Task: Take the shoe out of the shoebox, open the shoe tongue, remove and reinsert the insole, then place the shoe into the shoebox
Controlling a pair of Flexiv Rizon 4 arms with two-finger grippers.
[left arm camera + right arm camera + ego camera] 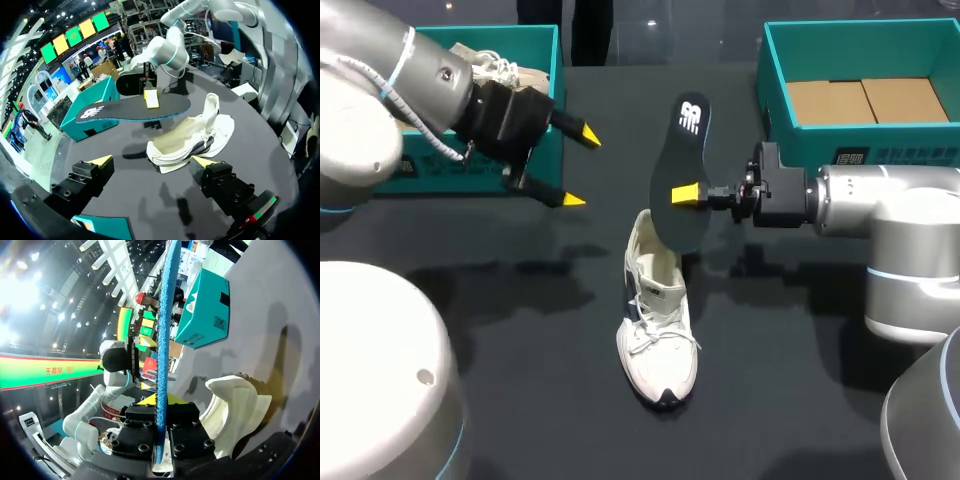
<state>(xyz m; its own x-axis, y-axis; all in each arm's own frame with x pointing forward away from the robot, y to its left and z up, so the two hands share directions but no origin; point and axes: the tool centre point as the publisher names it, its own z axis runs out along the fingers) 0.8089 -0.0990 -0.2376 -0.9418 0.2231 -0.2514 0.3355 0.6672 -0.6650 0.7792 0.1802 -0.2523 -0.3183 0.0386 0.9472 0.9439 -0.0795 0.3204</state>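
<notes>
The insole (682, 170), a thin, flexible dark foam blade, is clamped between the fingers of the right end effector (692, 193), with its lower end at the collar of the white mesh sneaker (658, 340) (presumably staged for reinsertion). The sneaker rests on the black surface (520, 330). The left end effector (578, 167) hangs open and empty.

Two brown cardboard panels (865, 100) lie side by side; the table (520, 350) is black.

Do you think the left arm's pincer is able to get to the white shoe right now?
Probably yes. The left pincer is open, and only bare table lies between it and the shoe. The insole in the right pincer is held near its middle.
</notes>
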